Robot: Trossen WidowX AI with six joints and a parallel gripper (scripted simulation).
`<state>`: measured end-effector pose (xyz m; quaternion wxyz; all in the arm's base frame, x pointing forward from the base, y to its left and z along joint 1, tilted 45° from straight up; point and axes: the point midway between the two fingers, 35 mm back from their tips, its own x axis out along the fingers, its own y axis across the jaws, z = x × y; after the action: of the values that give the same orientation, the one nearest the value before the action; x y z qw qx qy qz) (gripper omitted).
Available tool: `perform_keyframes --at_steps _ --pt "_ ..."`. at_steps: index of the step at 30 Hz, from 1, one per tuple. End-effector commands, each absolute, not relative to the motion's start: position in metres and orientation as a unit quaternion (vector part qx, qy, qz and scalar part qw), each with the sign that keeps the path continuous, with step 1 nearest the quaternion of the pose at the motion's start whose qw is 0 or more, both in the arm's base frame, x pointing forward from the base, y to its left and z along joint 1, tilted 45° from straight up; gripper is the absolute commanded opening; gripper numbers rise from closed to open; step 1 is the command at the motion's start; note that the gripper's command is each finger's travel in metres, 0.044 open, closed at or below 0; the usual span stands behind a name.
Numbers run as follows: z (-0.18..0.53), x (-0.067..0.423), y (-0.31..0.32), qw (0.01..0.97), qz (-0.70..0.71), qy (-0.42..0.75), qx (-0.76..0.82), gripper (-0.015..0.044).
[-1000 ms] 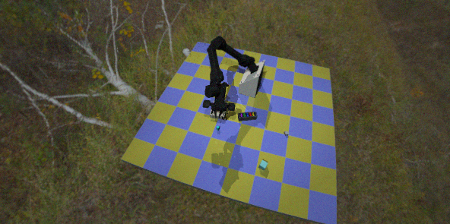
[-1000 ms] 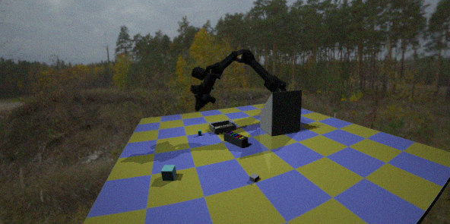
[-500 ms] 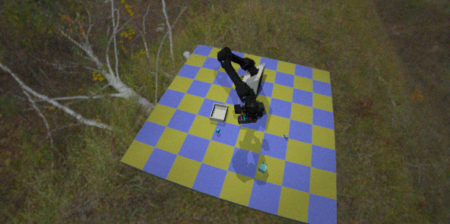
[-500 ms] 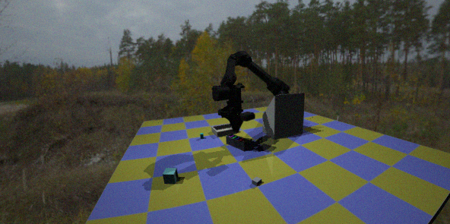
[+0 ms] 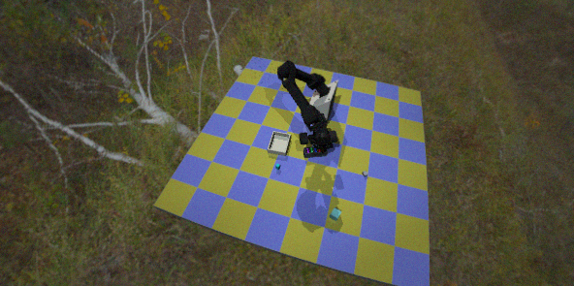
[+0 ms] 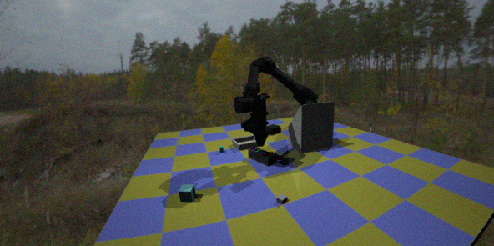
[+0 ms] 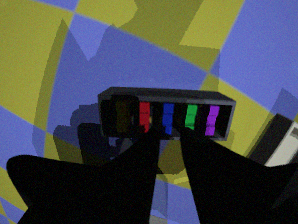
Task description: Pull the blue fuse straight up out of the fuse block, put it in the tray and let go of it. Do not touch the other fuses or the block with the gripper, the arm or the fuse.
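Note:
The black fuse block (image 7: 166, 96) (image 5: 314, 153) (image 6: 264, 156) lies on the checkered mat. It holds a red fuse (image 7: 144, 116), the blue fuse (image 7: 168, 117), a green fuse (image 7: 190, 116) and a magenta fuse (image 7: 213, 119) in a row. My gripper (image 7: 169, 132) (image 5: 317, 144) (image 6: 261, 142) hangs just above the block, in line with the blue fuse and apart from it. Its fingers stand a narrow gap apart with nothing between them. The white tray (image 5: 271, 142) (image 6: 244, 143) stands next to the block and looks empty.
The arm's grey base box (image 5: 325, 99) (image 6: 313, 127) stands behind the block. A teal cube (image 5: 335, 213) (image 6: 187, 193), a small cyan cube (image 5: 277, 166) (image 6: 222, 149) and a small grey piece (image 5: 365, 174) (image 6: 282, 198) lie on the mat. Grass surrounds the mat.

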<state>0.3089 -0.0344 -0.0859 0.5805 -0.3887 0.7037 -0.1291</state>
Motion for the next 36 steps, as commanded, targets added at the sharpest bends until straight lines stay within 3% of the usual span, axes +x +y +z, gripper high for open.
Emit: perform_keyframes --at_steps 1,36 --pt "-0.089 0.307 -0.038 0.577 -0.128 0.705 -0.392 0.0074" --pt "-0.103 0.306 -0.054 0.577 -0.129 0.705 -0.392 0.0074"
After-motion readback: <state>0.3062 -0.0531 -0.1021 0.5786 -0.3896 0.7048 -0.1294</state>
